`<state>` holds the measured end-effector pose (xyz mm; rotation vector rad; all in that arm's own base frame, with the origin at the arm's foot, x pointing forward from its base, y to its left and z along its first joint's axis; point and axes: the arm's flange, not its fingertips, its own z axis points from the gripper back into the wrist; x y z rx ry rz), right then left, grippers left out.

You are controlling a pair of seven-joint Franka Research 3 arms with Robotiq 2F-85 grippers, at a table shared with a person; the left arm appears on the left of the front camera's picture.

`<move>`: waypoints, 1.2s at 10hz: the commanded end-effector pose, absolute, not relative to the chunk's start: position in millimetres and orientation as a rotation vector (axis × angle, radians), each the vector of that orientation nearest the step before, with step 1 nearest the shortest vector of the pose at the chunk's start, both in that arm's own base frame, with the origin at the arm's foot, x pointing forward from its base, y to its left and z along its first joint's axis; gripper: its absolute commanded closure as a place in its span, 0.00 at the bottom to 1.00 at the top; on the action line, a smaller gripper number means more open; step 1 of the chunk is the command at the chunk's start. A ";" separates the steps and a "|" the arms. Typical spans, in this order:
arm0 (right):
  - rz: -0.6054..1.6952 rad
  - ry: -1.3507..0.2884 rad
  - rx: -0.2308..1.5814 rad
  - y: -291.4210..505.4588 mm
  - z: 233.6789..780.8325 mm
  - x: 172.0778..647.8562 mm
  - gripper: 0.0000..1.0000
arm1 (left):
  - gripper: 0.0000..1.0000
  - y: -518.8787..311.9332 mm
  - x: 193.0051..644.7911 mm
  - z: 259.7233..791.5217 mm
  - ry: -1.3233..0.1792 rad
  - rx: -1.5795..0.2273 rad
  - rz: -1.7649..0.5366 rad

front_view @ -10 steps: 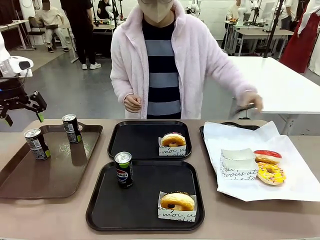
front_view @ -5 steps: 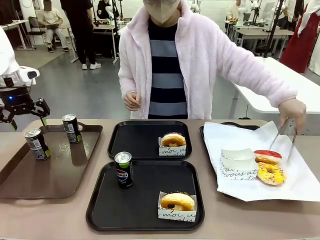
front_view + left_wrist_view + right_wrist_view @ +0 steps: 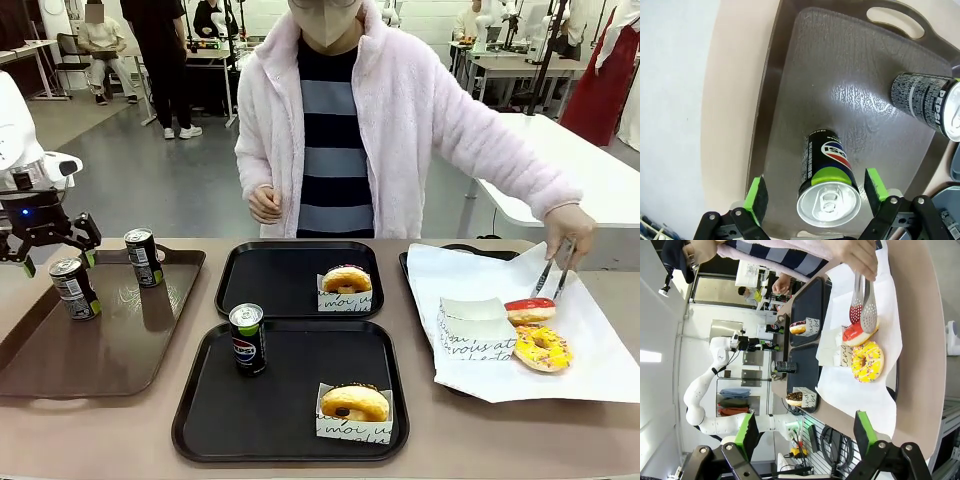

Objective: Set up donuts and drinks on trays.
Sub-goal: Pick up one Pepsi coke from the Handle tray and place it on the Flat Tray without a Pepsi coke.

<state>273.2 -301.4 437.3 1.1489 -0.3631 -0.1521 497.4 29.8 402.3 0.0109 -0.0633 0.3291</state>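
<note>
My left gripper [image 3: 56, 256] hangs open just above a Pepsi can [image 3: 75, 287] on the brown tray [image 3: 110, 350]. In the left wrist view that can [image 3: 829, 185] stands between my open fingers [image 3: 756, 199], untouched. A second can [image 3: 143, 257] stands behind it, and a third [image 3: 248, 339] on the near black tray [image 3: 290, 440]. Each black tray carries a sleeved donut [image 3: 354, 403], [image 3: 347, 279]. My right gripper [image 3: 806, 432] is open and holds nothing. The person's tongs [image 3: 553, 275] close around a red donut [image 3: 530, 310] beside a yellow one [image 3: 541, 348].
The white paper [image 3: 590, 370] covers a tray at the right, with an empty paper sleeve [image 3: 475, 328] on it. The far black tray [image 3: 270, 285] is bare on its left half. The person stands at the far edge of the table.
My left gripper has come down and slightly right, over the nearer can on the brown tray. The person's hand has brought tongs down onto the red donut.
</note>
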 end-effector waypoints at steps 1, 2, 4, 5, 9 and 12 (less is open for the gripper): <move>-0.147 -0.371 1.160 -302.2 438.0 272.8 0.00 | 0.00 22.8 496.9 389.8 -0.078 0.014 0.369; -0.147 -0.371 1.160 -302.2 438.0 272.8 0.00 | 0.00 19.3 499.2 386.0 -0.078 0.021 0.362; -0.147 -0.371 1.160 -302.2 438.0 272.8 0.00 | 0.00 14.8 500.9 377.3 -0.082 0.024 0.361; -0.147 -0.371 1.160 -302.2 438.0 272.8 0.00 | 0.00 13.0 501.8 372.5 -0.075 0.027 0.362; -0.147 -0.371 1.160 -302.2 438.0 272.8 0.00 | 0.55 11.6 501.4 368.9 -0.058 0.038 0.361; -0.147 -0.371 1.160 -302.2 438.0 272.8 0.00 | 1.00 14.6 499.8 374.2 -0.040 0.039 0.390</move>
